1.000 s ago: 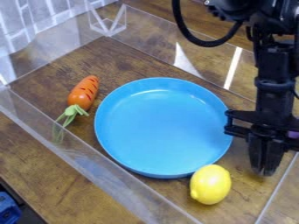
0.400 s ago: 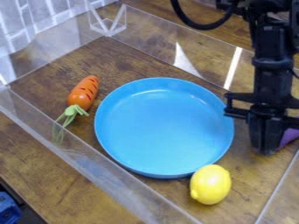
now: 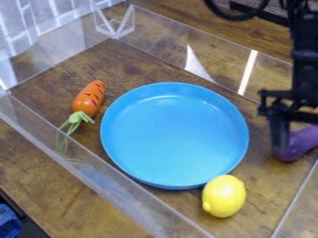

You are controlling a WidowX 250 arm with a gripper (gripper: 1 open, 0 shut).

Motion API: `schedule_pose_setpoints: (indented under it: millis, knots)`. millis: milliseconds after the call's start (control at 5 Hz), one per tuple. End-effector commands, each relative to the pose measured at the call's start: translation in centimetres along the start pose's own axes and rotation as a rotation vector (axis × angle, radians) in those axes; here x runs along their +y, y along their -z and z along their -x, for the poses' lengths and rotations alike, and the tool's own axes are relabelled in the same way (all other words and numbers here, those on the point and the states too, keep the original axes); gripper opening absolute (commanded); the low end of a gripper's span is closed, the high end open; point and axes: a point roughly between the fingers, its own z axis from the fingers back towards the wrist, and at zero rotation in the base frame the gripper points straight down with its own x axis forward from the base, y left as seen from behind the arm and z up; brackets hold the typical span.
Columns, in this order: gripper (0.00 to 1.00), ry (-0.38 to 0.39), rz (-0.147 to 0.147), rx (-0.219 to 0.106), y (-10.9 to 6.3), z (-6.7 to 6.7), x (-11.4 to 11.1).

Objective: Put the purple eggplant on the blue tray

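Apparently the pincer [image 3: 293,119] hung above the purple eggplant [image 3: 299,142], with the dark arm reaching down from the upper right corner. Its fingers looked spread apart rather than clenched, yet their tips blurred into the eggplant's top, so I could not tell whether they gripped it or had let it go. The eggplant lay just under and slightly beyond the pincer, on the wooden counter [image 3: 162,56], near the blue tray [image 3: 173,133] but outside its rim; the task's placing was judged not yet done. To the pincer's side, toward the middle of the scene, the tray sat with nothing on it, presumably left bare to receive the vegetable. A yellow lemon [image 3: 224,195] rested below the pincer, toward the near edge, just beside the tray's rim. An orange carrot [image 3: 87,99] lay well apart, beyond the tray's far side. Clear walls [image 3: 74,56] fenced the whole workspace, likely to keep toys from rolling off.
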Motion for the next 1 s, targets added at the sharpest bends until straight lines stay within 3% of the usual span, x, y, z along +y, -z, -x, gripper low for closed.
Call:
schedule_pose_setpoints:
  millis: [0, 200, 600, 800]
  knots:
    - [1.00, -0.013, 0.018, -0.116, -5.3, -0.5, -0.2]
    - [1.00, -0.035, 0.023, -0.128, -6.0, -1.2, 0.1]
    - [1.00, -0.137, 0.034, -0.163, -3.8, -2.2, -0.3]
    - [1.00, -0.150, 0.032, -0.165, -2.0, -2.0, 0.6]
